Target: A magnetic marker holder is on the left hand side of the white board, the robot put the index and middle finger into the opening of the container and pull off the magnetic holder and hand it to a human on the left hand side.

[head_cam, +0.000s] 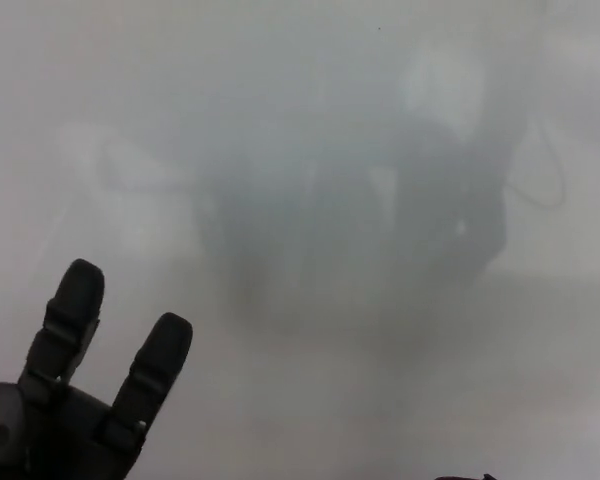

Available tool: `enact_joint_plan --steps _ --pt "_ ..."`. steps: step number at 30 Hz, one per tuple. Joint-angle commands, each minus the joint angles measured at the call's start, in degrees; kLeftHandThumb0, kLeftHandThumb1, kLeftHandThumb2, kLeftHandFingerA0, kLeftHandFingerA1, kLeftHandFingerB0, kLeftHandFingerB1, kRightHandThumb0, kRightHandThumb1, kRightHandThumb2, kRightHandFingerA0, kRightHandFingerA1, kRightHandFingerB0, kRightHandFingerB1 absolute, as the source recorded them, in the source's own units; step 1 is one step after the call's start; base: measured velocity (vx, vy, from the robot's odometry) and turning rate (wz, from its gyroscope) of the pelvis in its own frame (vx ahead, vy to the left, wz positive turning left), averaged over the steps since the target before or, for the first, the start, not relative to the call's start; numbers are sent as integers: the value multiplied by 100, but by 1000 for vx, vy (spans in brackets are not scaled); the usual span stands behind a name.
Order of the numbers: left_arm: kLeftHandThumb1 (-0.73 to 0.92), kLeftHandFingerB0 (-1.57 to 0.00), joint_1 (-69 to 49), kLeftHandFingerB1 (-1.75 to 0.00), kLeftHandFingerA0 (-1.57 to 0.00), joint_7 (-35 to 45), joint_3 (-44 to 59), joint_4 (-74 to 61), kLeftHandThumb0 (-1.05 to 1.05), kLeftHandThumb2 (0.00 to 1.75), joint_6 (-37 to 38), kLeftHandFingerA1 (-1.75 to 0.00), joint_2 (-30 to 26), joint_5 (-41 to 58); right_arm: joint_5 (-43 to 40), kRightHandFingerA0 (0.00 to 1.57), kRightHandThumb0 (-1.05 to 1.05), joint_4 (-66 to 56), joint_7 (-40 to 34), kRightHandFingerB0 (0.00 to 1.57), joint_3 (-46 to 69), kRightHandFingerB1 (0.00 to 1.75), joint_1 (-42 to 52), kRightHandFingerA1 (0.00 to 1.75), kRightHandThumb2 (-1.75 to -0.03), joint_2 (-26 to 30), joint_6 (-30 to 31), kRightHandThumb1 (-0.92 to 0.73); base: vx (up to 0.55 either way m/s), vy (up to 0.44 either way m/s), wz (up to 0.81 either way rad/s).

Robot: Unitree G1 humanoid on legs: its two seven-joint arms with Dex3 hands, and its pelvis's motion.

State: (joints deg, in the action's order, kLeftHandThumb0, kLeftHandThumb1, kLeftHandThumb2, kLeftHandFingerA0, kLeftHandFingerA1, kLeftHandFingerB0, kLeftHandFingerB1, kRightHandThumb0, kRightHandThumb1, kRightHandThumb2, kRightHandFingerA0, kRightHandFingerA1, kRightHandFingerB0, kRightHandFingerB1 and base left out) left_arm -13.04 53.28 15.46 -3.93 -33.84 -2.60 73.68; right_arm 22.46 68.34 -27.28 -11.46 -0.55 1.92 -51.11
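Head view: the largest thing in sight is the whiteboard (310, 90), a pale grey-white surface that fills almost the whole picture. It carries only a hazy, dark, blurred reflection across its middle and right; the shapes in that reflection are too smeared to tell what they are. The magnetic marker holder cannot be made out anywhere on the board, so its place relative to the hand cannot be told.

The left hand (75, 400) rises from the lower left corner, in front of the lower left part of the board. It is black, seen from the back or side, with its base cut off by the bottom edge. Two thick fingers (72, 310) point upward and lean slightly to the right, one longer in the picture and one lower beside it. The two are held apart with a clear gap of board showing between them. Nothing sits between them or in the hand. Whether the fingertips touch the board cannot be told.

At the bottom edge, right of centre, a tiny dark sliver (465, 477) shows; it is too small to identify.
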Motion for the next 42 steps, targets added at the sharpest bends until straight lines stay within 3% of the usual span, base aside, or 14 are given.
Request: enact_joint_plan --steps 1,3,4,5,6,16,42 --pt "65 -35 225 -32 -32 -1674 -1453 2920 -40 60 3653 -39 -774 -4946 34 87 -42 9 -57 58 -19 50 35 65 -59 97 82 -64 0 0 0" --pt "63 -36 313 -32 -33 -1964 -1529 3646 -43 59 3914 -38 -852 -5046 68 87 -43 32 -81 57 -44 52 6 65 -59 93 32 -64 0 0 0" --pt "63 -33 341 -31 -30 -2014 -1550 3826 -43 59 3991 -41 -876 -5064 80 84 -43 35 -100 52 -50 65 -2 78 -93 93 21 -53 0 0 0" --pt "63 -33 375 -31 -30 -2037 -1577 3984 -43 59 4084 -41 -898 -5070 90 84 -43 35 -120 52 -55 65 -7 78 -93 93 13 -53 0 0 0" --pt "63 -34 395 -32 -28 -2057 -1582 4044 -43 60 4086 -41 -905 -5054 93 88 -44 30 -123 58 -57 52 -10 66 -59 93 17 -64 0 0 0" --pt "66 -33 690 -31 -34 -2249 -1775 4949 -46 58 4714 -41 -999 -5112 24 88 -44 19 -27 57 -39 52 -88 65 -59 56 152 -64 0 0 0" --pt "63 -33 596 -32 -33 -2091 -1731 6069 -44 60 5447 -43 -836 -4976 85 88 -44 109 -146 54 -163 52 335 64 -59 52 45 -65 0 0 0"
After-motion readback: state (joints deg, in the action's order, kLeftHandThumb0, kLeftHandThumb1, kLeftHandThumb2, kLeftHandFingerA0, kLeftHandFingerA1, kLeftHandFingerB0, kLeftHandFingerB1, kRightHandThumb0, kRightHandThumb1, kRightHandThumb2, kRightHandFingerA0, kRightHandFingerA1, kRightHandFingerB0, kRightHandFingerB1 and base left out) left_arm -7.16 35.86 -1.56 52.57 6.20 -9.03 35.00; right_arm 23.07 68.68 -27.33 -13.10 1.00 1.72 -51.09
